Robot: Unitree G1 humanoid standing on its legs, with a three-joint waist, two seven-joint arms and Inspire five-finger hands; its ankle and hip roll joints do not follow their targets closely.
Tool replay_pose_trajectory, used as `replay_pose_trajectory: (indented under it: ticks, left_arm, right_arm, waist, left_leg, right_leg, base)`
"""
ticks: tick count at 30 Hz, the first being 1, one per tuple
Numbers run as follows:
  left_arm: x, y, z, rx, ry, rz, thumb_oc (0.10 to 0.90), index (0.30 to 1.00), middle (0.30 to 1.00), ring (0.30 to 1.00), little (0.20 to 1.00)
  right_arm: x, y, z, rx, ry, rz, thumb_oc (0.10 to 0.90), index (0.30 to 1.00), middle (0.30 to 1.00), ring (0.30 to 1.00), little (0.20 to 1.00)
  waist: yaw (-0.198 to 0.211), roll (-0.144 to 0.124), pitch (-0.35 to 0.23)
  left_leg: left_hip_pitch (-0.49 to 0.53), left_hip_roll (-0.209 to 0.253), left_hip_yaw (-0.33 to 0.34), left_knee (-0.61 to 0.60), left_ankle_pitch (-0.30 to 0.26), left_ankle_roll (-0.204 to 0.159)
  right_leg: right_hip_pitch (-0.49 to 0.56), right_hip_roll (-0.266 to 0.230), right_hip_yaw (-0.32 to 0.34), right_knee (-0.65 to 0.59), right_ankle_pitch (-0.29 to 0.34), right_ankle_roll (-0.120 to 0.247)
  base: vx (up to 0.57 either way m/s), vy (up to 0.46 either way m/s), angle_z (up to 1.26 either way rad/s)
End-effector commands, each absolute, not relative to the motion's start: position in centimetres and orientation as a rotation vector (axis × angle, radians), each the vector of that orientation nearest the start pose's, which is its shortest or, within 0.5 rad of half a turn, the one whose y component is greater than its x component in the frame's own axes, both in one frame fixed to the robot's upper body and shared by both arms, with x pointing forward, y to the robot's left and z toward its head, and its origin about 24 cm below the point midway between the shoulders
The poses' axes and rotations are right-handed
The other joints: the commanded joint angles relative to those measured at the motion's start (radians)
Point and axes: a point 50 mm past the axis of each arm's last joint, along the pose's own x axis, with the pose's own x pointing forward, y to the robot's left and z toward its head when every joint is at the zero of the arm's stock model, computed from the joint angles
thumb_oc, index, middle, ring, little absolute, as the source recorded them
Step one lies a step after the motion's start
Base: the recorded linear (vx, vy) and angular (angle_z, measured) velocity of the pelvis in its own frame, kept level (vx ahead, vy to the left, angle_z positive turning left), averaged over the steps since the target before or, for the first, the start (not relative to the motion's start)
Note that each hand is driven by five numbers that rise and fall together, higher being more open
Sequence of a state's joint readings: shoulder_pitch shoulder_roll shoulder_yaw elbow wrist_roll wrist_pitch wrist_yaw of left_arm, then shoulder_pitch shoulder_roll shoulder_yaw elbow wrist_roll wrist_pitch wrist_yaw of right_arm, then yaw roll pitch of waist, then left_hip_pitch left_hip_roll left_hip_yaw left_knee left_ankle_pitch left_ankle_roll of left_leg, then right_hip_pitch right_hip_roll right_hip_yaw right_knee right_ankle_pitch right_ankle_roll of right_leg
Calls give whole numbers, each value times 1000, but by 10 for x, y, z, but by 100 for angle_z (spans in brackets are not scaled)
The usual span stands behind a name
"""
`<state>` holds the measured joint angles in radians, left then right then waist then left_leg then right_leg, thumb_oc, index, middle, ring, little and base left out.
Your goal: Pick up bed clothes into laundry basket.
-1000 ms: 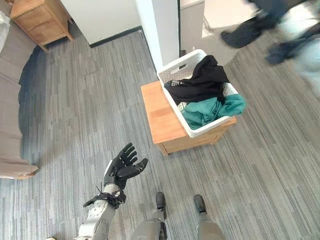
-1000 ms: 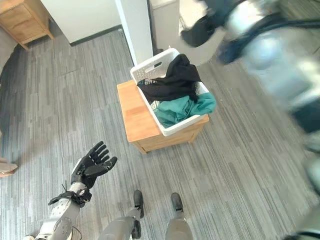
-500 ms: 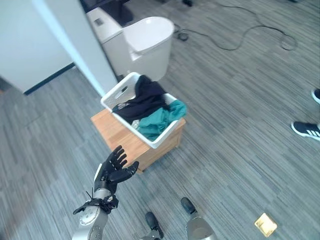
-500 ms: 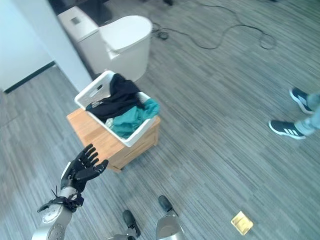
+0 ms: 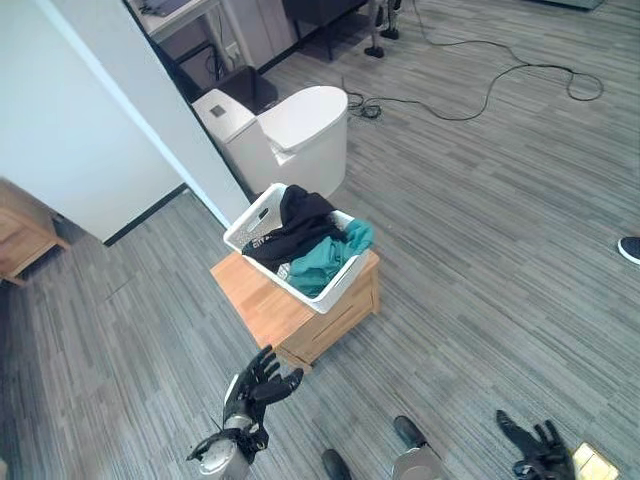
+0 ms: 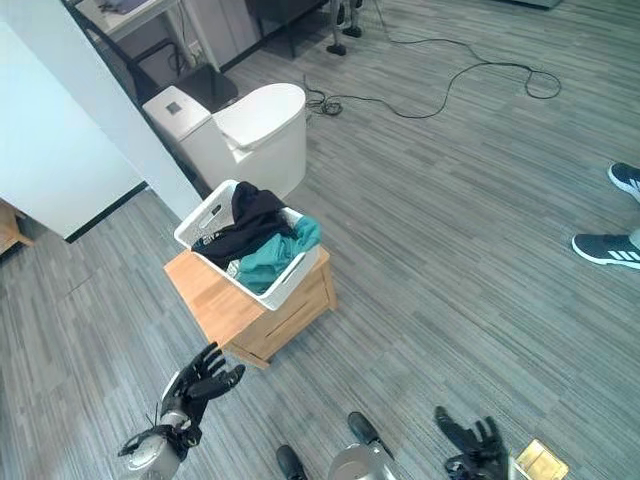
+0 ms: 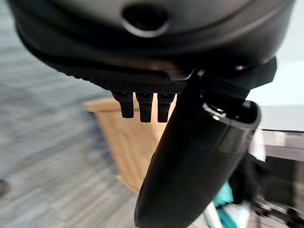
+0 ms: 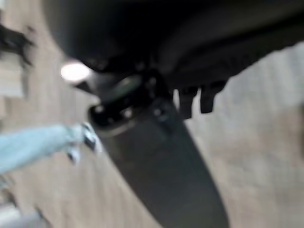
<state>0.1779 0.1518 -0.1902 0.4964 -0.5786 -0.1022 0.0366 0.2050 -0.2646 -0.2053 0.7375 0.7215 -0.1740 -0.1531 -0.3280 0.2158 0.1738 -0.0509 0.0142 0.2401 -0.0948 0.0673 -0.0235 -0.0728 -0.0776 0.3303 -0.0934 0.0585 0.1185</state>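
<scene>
Left eye view — both hands [image 5: 262,378] [image 5: 540,448] splayed, empty; clothes [image 5: 310,240] in basket [image 5: 335,292].

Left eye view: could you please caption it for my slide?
White laundry basket with black and teal clothes on a wooden stand; both hands open, empty.

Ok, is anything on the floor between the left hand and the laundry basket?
Nothing visible. The left hand, open and empty, hangs over bare floor just short of the wooden stand that carries the laundry basket, with clothes already inside.
</scene>
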Motion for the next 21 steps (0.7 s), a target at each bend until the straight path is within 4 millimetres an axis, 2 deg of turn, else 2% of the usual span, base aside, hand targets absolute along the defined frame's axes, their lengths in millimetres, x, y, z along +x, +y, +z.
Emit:
replay_pose_trajectory:
  ticks: [1,2,4,7,8,10,15,19,21]
  left_arm:
    - [202,184,-63,-315,392,127,800,900,900,900,900]
    - [201,184,-75,-259,455,120,800,900,900,900,900]
    - [192,189,-96,-136,575,139,800,900,900,900,900]
    - [169,196,-125,6,762,163,800,900,900,900,900]
    - [167,194,-126,-11,768,161,800,900,900,900,900]
    - [165,191,-127,-35,769,156,800,900,900,900,900]
    - [168,195,-122,-114,713,221,800,900,900,900,900]
    - [178,203,-111,-134,639,263,800,900,900,900,900]
    - [189,208,-99,-131,565,257,800,900,900,900,900]
  right_arm:
    - [118,-305,-99,313,564,-761,800,900,900,900,900]
    - [109,-292,-116,254,700,-696,800,900,900,900,900]
    - [104,-288,-126,222,791,-680,800,900,900,900,900]
    - [86,-288,-140,100,981,-665,800,900,900,900,900]
    - [85,-292,-140,83,994,-686,800,900,900,900,900]
    - [87,-298,-137,107,958,-726,800,900,900,900,900]
    - [109,-306,-119,176,751,-748,800,900,900,900,900]
    - [146,-304,-88,176,520,-650,800,900,900,900,900]
    - [165,-300,-69,148,420,-559,800,900,900,900,900]
  waist:
    - [27,-79,-24]
    - [41,-90,-20]
    - [50,-98,-15]
    - [71,-103,-16]
    - [75,-104,-17]
    - [83,-107,-20]
    - [85,-114,-20]
    - [82,-120,-8]
    - [74,-113,5]
  left_leg:
    - [83,28,9,7,-77,-52]
    - [78,28,3,7,-75,-53]
    - [77,28,-6,7,-72,-52]
    - [75,26,-13,7,-70,-50]
    - [76,26,-15,7,-72,-49]
    - [80,26,-17,7,-74,-49]
    - [95,28,-10,7,-79,-48]
    - [90,36,-17,8,-73,-51]
    - [69,43,-43,7,-63,-54]
  right_leg:
    - [-61,2,-14,48,-79,28]
    - [-60,2,-20,46,-74,29]
    - [-58,-1,-31,49,-77,30]
    - [-56,-2,-38,53,-78,29]
    - [-53,-3,-40,52,-79,29]
    - [-46,-6,-42,52,-81,30]
    - [-37,-2,-33,49,-82,31]
    - [-53,4,-15,72,-78,31]
    - [-78,18,45,140,-85,39]
  base:
    - [-81,-24,2]
    - [-82,-26,3]
    - [-88,-26,10]
    - [-48,-9,9]
    - [0,0,0]
    - [0,0,0]
    - [0,-1,2]
    - [-48,-19,-1]
    - [-194,-78,8]
